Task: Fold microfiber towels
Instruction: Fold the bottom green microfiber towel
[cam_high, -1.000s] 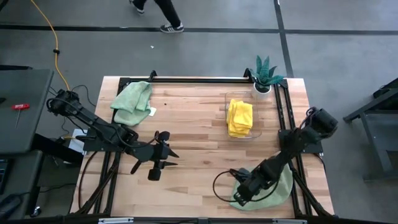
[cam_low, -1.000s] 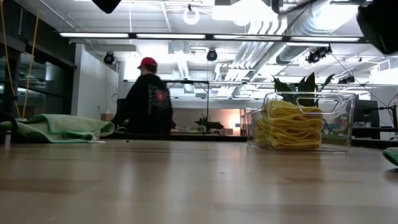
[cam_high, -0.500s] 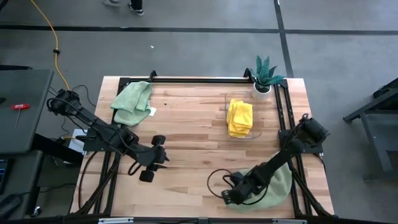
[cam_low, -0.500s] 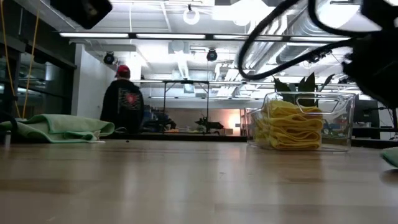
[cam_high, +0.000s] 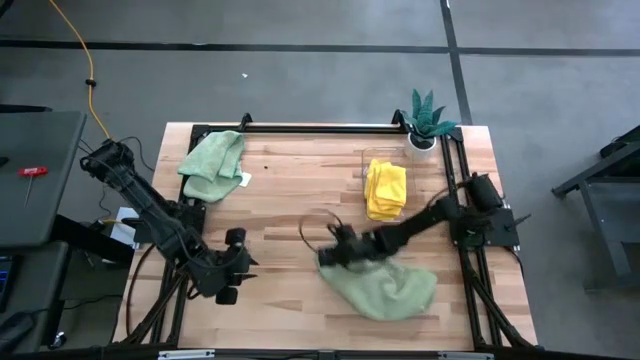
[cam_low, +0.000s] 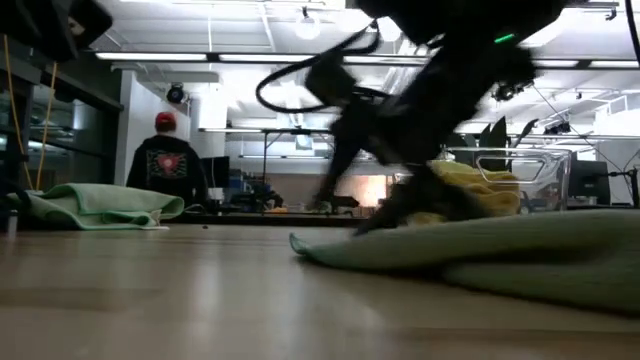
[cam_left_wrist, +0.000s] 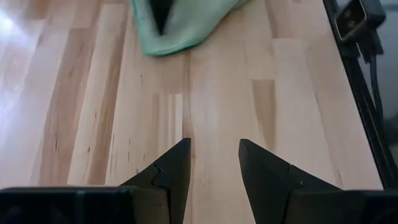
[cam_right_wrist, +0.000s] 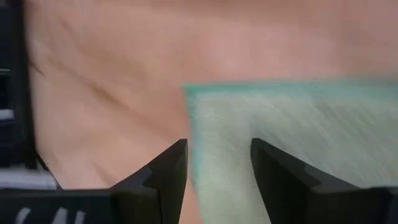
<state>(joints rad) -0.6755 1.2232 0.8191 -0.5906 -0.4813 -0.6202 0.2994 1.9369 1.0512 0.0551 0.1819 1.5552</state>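
Since a second ago the right gripper (cam_high: 336, 252) has swept from the tabletop's near right corner toward the centre, dragging a sage green towel (cam_high: 385, 285) with it; that cloth now lies rumpled at about five o'clock from the middle of the tabletop (cam_high: 290, 200). Over the same second the left gripper (cam_high: 232, 280) has drawn back toward the near left edge, at roughly eight o'clock. Its jaws stand partly apart over bare wood and hold nothing. The right jaws also show a gap, with the towel's edge lying between and just past the fingertips (cam_right_wrist: 171, 163); whether they pinch it I cannot tell.

To do this step well, the towel probably wants spreading flat before any fold, each arm taking a corner.

Another green towel (cam_high: 212, 165) lies bunched at eleven o'clock. Yellow towels (cam_high: 386, 189) sit stacked in a clear bin (cam_high: 367, 156) at two o'clock, a potted plant (cam_high: 427, 120) beyond it. The right gripper and the dragged towel crowd the centre.
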